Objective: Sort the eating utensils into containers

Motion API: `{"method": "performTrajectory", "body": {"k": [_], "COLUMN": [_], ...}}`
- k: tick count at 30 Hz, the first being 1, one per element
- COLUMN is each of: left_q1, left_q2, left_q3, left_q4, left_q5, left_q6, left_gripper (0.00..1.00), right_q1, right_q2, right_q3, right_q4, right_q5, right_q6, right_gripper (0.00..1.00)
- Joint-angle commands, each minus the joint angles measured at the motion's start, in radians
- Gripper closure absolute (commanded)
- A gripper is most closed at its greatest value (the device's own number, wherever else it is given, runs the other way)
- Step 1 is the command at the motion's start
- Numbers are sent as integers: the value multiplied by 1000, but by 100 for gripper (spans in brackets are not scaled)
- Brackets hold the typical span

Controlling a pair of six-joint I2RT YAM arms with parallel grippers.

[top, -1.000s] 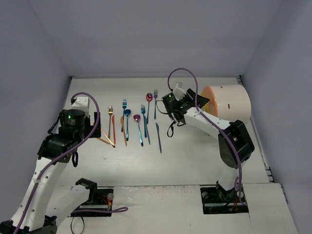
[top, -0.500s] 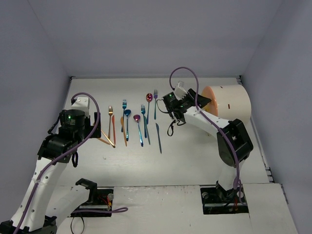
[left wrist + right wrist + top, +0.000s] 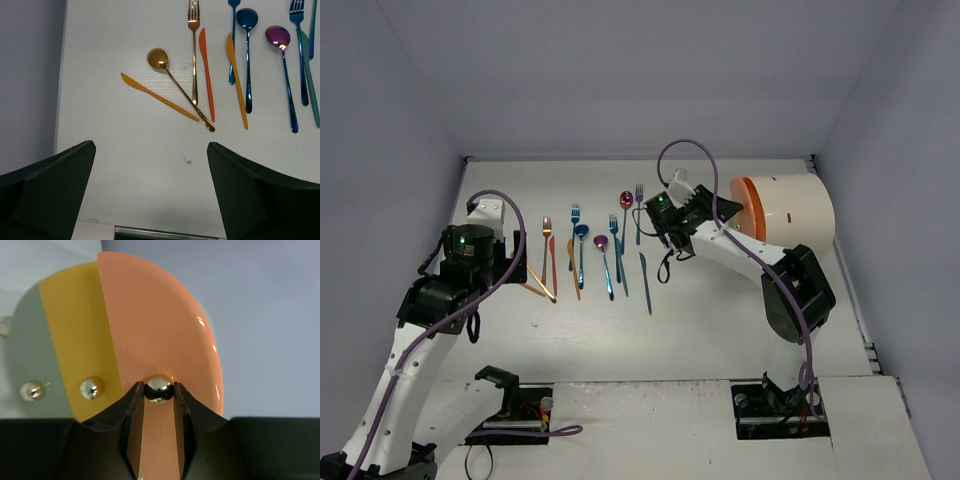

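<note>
Top view: the white cabinet [image 3: 798,205] is seen lying on its side at the R edge of the table [image 3: 710,330]. Its round orange front [image 3: 748,205] is turned toward the utensils [image 3: 595,250], which are laid in a row well to the L of the cabinet. The right tool [image 3: 718,212] is held right at the cabinet front.

Left wrist view: the left tool [image 3: 151,146] is spread wide w/ nothing btw. its fingers [image 3: 60,175]. Ahead of it the row's end farthest from the cabinet is shown: a gold spoon [image 3: 175,82] crossed over a gold fork [image 3: 193,50], w/ three orange knives [image 3: 206,75] around them. Blue and purple pieces [image 3: 282,65] are laid on the cabinet side.

Right wrist view: the right tool is closed on the gold knob [image 3: 159,388] of a peach-orange drawer [image 3: 160,320], w/ a finger against each side. A yellow-orange drawer [image 3: 75,330] w/ its own knob is seen just beside it. A third knob [image 3: 31,390] sits on a pale panel.
</note>
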Motion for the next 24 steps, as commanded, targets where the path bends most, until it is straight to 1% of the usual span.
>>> {"method": "performTrajectory", "body": {"k": [1,5,6,7,8,10,13,16,20,24], "left_q1": [-2,-2,-2,-2,-3,-2,-3,-3,-3,-2], "left_q2": [13,23,25,27,27,31,38,49,67,88], "left_q3": [30,34,35,36,38,37,40,48,58,73], "left_q4": [26,26,26,26,26,28,26,28,28,29], "left_q5": [4,9,10,11,13,14,16,18,26,28], "left_q6": [12,10,9,9,8,6,7,5,-4,-14], "left_gripper": [7,7,7,7,7,7,7,7,7,7], "right_q1": [84,128,137,147,147,164,180,196,216,220], "right_q2": [-40,-40,-39,-40,-40,-49,-68,-96,-136,-208], "right_q3": [57,51,49,48,49,50,65,96,142,187], "right_q4": [17,17,17,17,17,17,17,15,12,4], "right_q5": [-15,-41,-46,-48,-51,-67,-86,-124,-175,-273], "right_q6": [9,16,17,18,18,21,21,21,23,86], "right_gripper": [91,87,85,80,80,61,49,35,23,19]}}
